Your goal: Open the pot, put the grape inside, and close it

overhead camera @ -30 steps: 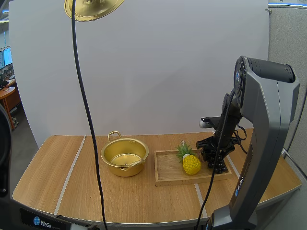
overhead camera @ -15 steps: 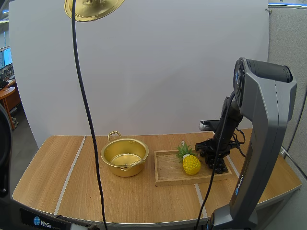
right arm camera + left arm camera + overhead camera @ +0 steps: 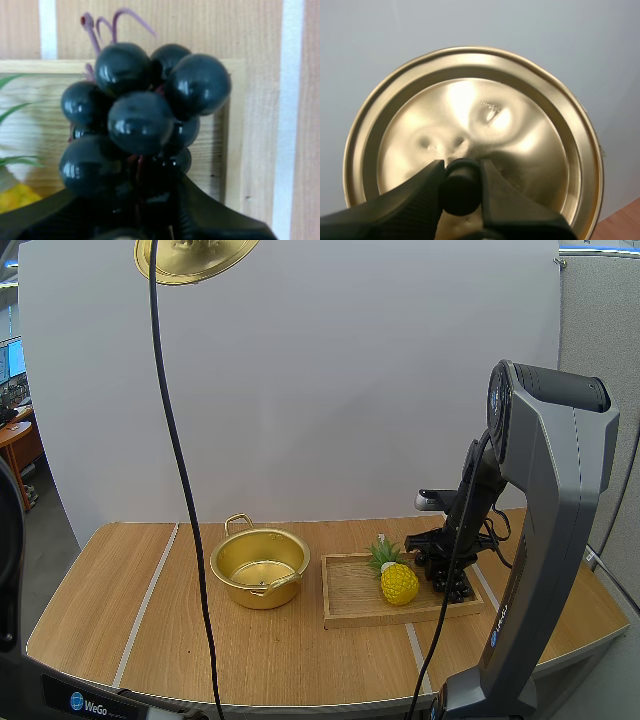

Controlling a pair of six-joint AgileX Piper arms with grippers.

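Over tray's (image 3: 350, 608) 3 o'clock end, R gripper (image 3: 446, 578) hangs low, fingers pointing down. Forearm slopes down to it from approx 1 o'clock; big grey upper link stands near cam. Wrist view: fingers closed tight on base of grapes (image 3: 145, 115), dark bunch sticking out past tips, w/ tray edge & table (image 3: 150, 620) boards behind. Can't tell if bunch touches tray. Pineapple (image 3: 398, 582) sits on tray, just at gripper's 9 o'clock. Pot (image 3: 260, 567) is open, lid off, just beside tray at its 9 o'clock. L gripper (image 3: 461, 170) is up high, fingers clamped either side of black knob (image 3: 461, 187) of lid (image 3: 470, 110). Lid hangs well above pot, approx 11 o'clock from it in high view. Vs 1 s ago: R gripper edged slightly toward 9 o'clock, closer to pineapple; R arm's upper link a touch less tilted. Pot, lid & pineapple in same spots.
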